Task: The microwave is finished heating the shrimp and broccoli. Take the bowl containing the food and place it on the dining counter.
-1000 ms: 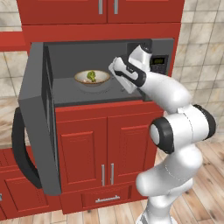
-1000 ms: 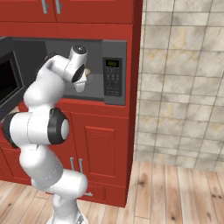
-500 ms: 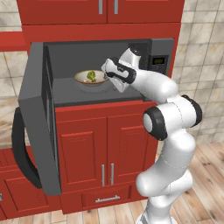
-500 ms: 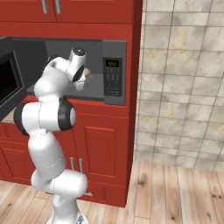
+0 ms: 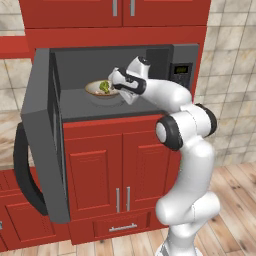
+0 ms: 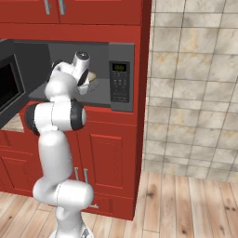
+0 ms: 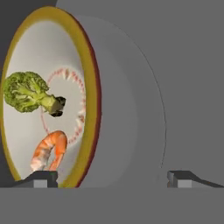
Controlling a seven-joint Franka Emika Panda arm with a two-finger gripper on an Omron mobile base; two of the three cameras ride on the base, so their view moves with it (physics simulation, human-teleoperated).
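**Jaws spread wide at the rim of the bowl inside the microwave**

The jaws of the white arm's two-finger gripper (image 7: 113, 178) stand wide apart and clamp nothing; in the hand view one dark tip sits over the near rim and the other is out over the grey floor. The wide shallow bowl, tan-brown outside and cream inside (image 5: 97, 90), rests on the floor of the dark-grey built-in microwave (image 5: 75, 107), whose black-glass door (image 5: 42, 135) hangs open to the left. A bright-green broccoli floret (image 7: 28, 92) and a curled pinkish-orange shrimp (image 7: 48, 151) lie apart inside the bowl; the shrimp's lower end is hidden behind the left fingertip in the hand view. From the left base view the hand covers the bowl's right edge. From the right base view the arm's white body hides most of the bowl, leaving only a tan sliver. Whether a fingertip touches the rim is hard to make out.
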